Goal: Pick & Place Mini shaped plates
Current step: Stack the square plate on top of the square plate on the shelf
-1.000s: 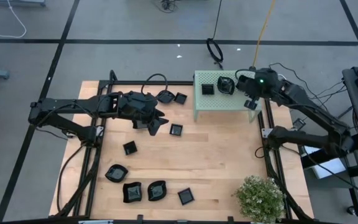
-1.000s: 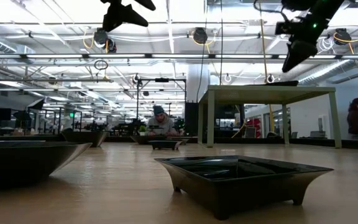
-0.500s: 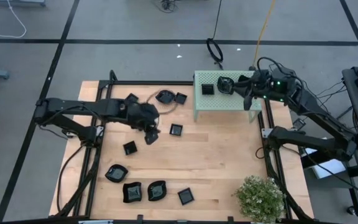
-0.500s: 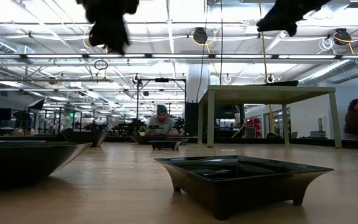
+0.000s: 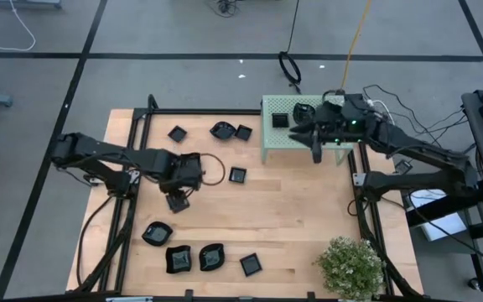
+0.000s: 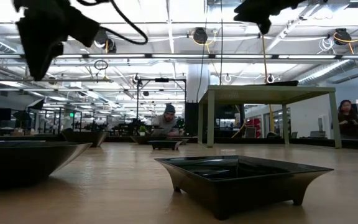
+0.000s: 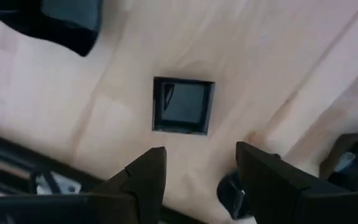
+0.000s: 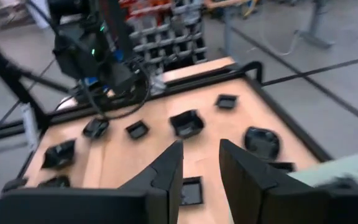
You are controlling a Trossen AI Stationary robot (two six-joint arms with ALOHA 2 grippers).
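Both arms have swung since a second ago; my left tool [image 5: 177, 200] hangs open over a square plate [image 7: 183, 105]; right tool [image 5: 315, 149], empty, leaves the green stand; at least two plates [image 5: 293, 116] on it, ten still on the worktop [image 5: 292, 210].

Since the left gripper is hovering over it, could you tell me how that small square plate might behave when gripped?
The square plate looks glossy, so it may slip between the left gripper's open fingers. It seems rigid and probably light. Lying flat and low on the table, it is unlikely to tip or roll.
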